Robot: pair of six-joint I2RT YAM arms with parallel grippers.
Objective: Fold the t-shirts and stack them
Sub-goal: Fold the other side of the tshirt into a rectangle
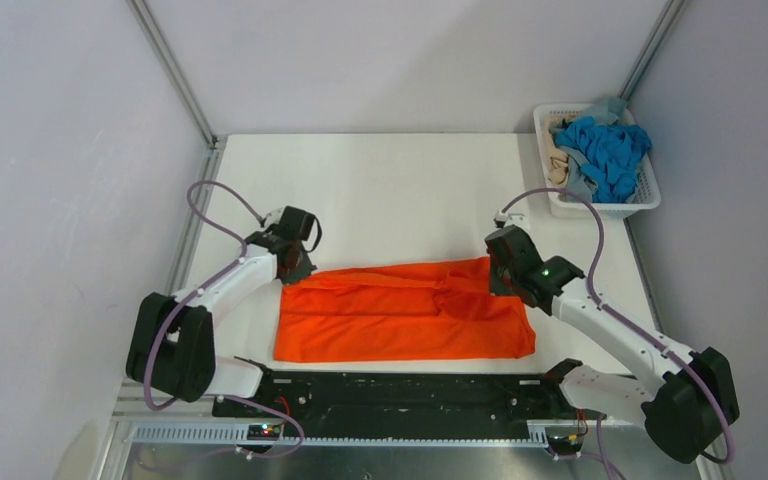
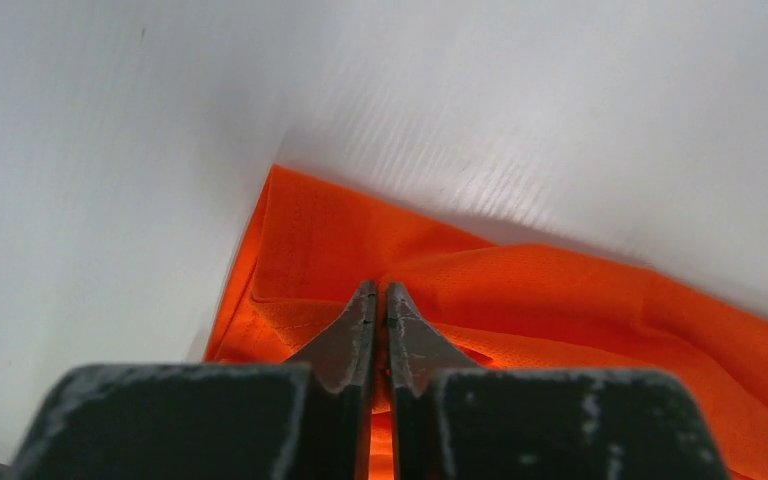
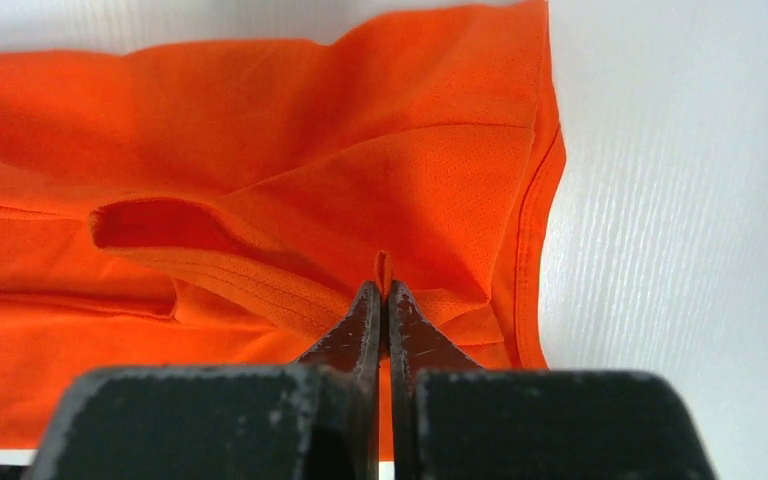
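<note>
A bright orange t-shirt (image 1: 405, 310) lies folded into a wide band on the white table, between both arms. My left gripper (image 1: 295, 272) is down at the shirt's far left corner. In the left wrist view the left gripper (image 2: 380, 290) has its jaws only a thin slit apart, with the orange t-shirt (image 2: 560, 290) rising in a ridge to their tips. My right gripper (image 1: 500, 280) is at the far right corner. In the right wrist view the right gripper (image 3: 382, 290) is shut on a small pinch of the orange t-shirt (image 3: 290, 150) that sticks up between its tips.
A white slotted basket (image 1: 600, 208) stands at the table's far right corner. It holds a bright blue t-shirt (image 1: 605, 150), a grey-blue one (image 1: 610, 105) and a beige one (image 1: 558, 160). White walls close in the table on three sides.
</note>
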